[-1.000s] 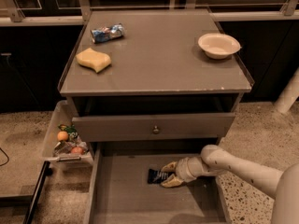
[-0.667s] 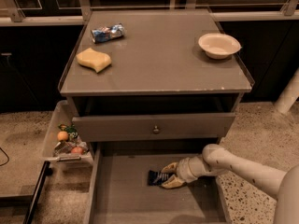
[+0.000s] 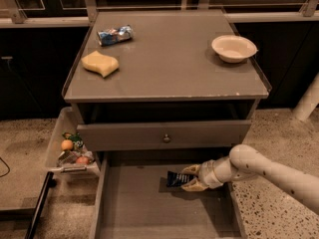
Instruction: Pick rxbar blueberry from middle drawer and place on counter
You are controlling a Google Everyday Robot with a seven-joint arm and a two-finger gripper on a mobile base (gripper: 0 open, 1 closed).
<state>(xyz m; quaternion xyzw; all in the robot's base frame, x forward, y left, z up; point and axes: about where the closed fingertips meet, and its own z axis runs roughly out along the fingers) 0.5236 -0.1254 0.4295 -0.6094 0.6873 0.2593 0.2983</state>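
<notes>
Clamping only the tip of the flat navy-wrapped rxbar blueberry [image 3: 175, 179] between its fingers [image 3: 192, 171], the pale gripper [image 3: 191, 179] inside the wooden middle drawer [image 3: 149, 208] might drop it when lifting.

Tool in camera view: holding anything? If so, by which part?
Yes. The tool is holding the right end of the rxbar blueberry, which is lifted slightly off the middle drawer floor.

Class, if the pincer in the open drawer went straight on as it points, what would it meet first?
The rxbar blueberry: the pincer, inside the middle drawer, points straight at it, already holding its tip.
</notes>
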